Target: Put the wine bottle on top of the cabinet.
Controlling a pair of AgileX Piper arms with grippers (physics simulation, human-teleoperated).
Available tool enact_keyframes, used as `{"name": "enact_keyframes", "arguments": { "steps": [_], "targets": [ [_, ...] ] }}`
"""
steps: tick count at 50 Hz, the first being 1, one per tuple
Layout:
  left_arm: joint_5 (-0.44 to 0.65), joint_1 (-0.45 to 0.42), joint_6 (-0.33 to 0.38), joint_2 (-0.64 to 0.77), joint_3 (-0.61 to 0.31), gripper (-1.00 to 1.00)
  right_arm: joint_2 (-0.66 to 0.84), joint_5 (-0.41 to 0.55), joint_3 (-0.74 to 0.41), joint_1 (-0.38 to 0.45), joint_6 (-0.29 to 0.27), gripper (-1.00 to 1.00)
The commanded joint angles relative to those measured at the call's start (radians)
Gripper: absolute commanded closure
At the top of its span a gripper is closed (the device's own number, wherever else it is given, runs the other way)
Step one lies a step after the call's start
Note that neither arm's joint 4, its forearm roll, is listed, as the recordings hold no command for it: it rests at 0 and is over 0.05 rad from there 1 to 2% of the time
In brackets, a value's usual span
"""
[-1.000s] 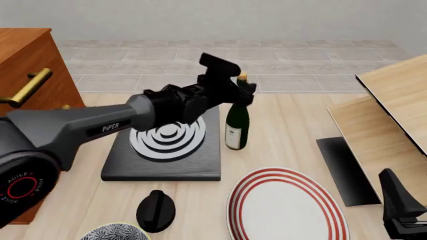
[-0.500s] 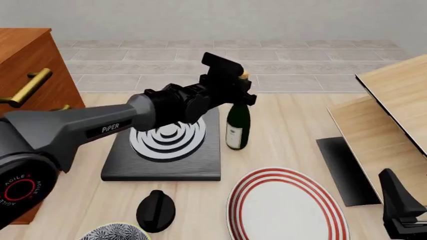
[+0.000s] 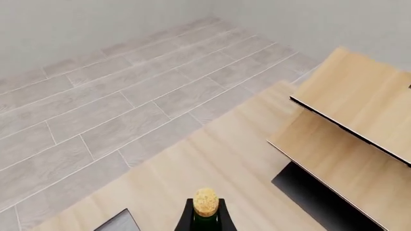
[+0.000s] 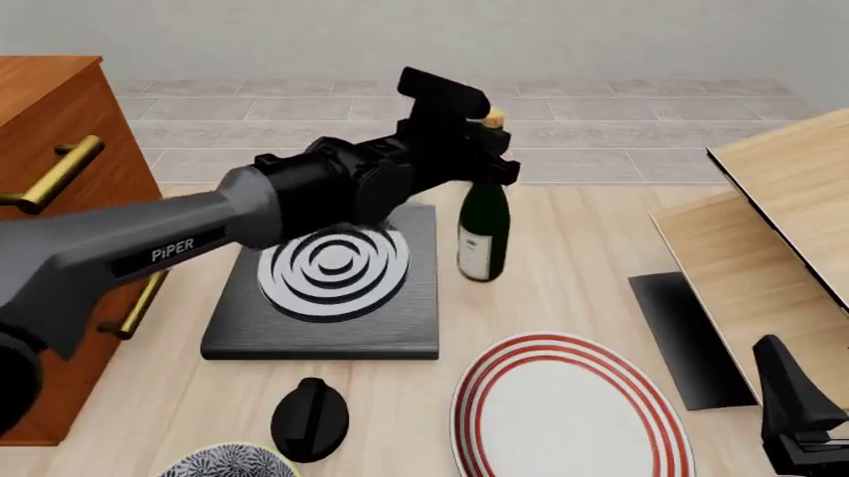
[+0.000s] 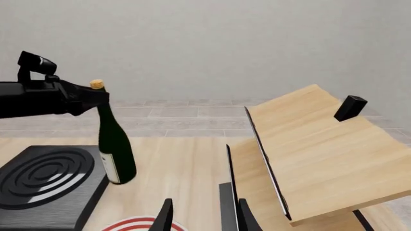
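Left claw [image 4: 486,159] pinches the wine bottle [image 4: 483,231] by its neck, upright mid-bench beside the black coil plate [image 4: 332,288], right claw [image 5: 202,216] idle and spread; grasp done, carry onto the cabinet [image 4: 54,109] at the left edge remains.

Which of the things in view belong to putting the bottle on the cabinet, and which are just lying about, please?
Part of the job:
wine bottle
cabinet
left gripper, holding the bottle's neck

Just lying about:
black board with white rings
red-striped plate
black knob
pale wood panels
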Motion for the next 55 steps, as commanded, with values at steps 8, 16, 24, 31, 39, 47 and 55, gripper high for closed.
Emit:
{"name": "enact_keyframes", "arguments": {
  "steps": [8,16,24,31,39,47,55],
  "targets": [
    [0.006,-0.028,0.016,-0.102,0.028,1.0,0.001,0.0,0.0,-0.001,0.0,-1.0],
    [-0.006,-0.051,0.022,-0.143,0.063,1.0,0.001,0.0,0.0,-0.002,0.003,-1.0],
    [-0.012,-0.078,0.024,-0.19,0.104,1.0,0.002,-0.001,0.0,-0.001,0.003,-1.0],
    [-0.001,-0.09,0.023,-0.218,0.111,1.0,0.003,-0.001,0.001,-0.001,0.004,-1.0],
    [-0.002,-0.088,0.021,-0.26,0.14,1.0,0.003,-0.001,0.001,-0.001,0.004,-1.0],
    [0.001,-0.085,0.022,-0.297,0.155,1.0,0.003,-0.001,0.001,-0.002,0.004,-1.0],
    [0.027,-0.091,0.038,-0.34,0.153,1.0,0.003,-0.001,0.001,-0.001,0.004,-1.0]
  ]
}}
